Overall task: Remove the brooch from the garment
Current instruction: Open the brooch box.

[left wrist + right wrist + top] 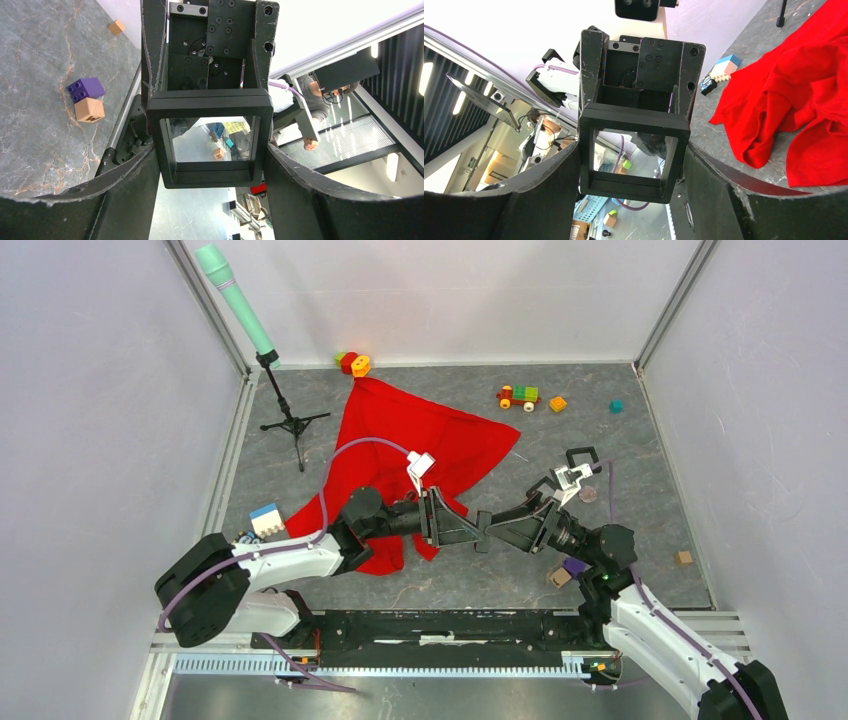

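Observation:
The red garment (pixel 420 440) lies crumpled on the grey table, and its edge shows at the right of the right wrist view (pixel 804 100). No brooch shows in any view. My left gripper (pixel 458 526) and right gripper (pixel 500 527) meet tip to tip above the table in front of the garment. Both hold one black square frame with a clear window (pixel 481 533). In the left wrist view the frame (pixel 210 177) sits between my left gripper's (pixel 210 160) fingers, with the other gripper clasping its far side. The right wrist view shows the frame (pixel 631 187) in my right gripper (pixel 633 155).
A teal microphone on a tripod stand (pixel 290 425) is at the back left. A toy train (pixel 518 395), an orange block (pixel 557 403) and a teal cube (pixel 617 406) lie at the back. A blue-white block (pixel 266 520), a purple block (pixel 86 89) and a wooden block (pixel 90 110) lie nearer.

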Controlling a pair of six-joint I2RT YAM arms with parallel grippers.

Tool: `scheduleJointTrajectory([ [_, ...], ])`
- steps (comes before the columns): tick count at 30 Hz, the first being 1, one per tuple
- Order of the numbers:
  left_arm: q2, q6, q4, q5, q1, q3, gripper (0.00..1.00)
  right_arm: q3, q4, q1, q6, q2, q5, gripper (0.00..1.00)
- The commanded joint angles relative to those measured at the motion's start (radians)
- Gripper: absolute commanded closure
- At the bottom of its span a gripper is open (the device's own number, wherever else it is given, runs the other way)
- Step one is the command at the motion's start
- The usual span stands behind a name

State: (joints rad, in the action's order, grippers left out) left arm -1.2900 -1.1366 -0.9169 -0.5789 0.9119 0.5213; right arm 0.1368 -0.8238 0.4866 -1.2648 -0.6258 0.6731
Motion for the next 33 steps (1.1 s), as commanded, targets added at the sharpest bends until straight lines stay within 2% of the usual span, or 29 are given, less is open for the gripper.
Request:
scheduleJointTrajectory([
  [1,0.002,0.002,-0.045,-0.007,0.007,0.036,0.98,-0.005,-0.07,0.006,0.0,-0.006,0.023,0.41],
  [5,0.007,0.002,-0.045,-0.006,0.007,0.035,0.98,-0.008,-0.077,0.007,-0.004,-0.002,0.028,0.48],
  [9,0.017,0.0,-0.051,-0.002,0.007,0.031,0.96,-0.014,-0.078,0.007,-0.006,0.004,0.026,0.49],
  [12,0.029,0.001,-0.057,0.006,0.007,0.024,0.91,-0.023,-0.105,0.007,-0.024,0.004,0.024,0.49],
  [14,0.029,0.001,-0.057,0.01,0.007,0.024,0.78,-0.023,-0.116,0.007,-0.033,0.001,0.027,0.49],
  [18,0.032,0.002,-0.068,0.02,0.007,0.011,0.45,-0.022,-0.094,0.007,-0.023,0.01,0.023,0.49],
  [20,0.04,0.003,-0.068,0.03,0.007,0.003,0.32,-0.023,-0.077,0.007,-0.011,0.016,0.02,0.49],
  [22,0.049,0.009,-0.065,0.044,0.006,-0.004,0.24,-0.029,-0.077,0.007,-0.01,0.02,0.016,0.48],
  [26,0.06,0.019,-0.045,0.061,0.007,-0.007,0.16,-0.03,-0.068,0.007,-0.002,0.018,0.016,0.48],
  [33,0.056,0.04,-0.005,0.077,0.007,0.003,0.18,-0.027,-0.07,0.008,0.003,0.005,0.029,0.47],
])
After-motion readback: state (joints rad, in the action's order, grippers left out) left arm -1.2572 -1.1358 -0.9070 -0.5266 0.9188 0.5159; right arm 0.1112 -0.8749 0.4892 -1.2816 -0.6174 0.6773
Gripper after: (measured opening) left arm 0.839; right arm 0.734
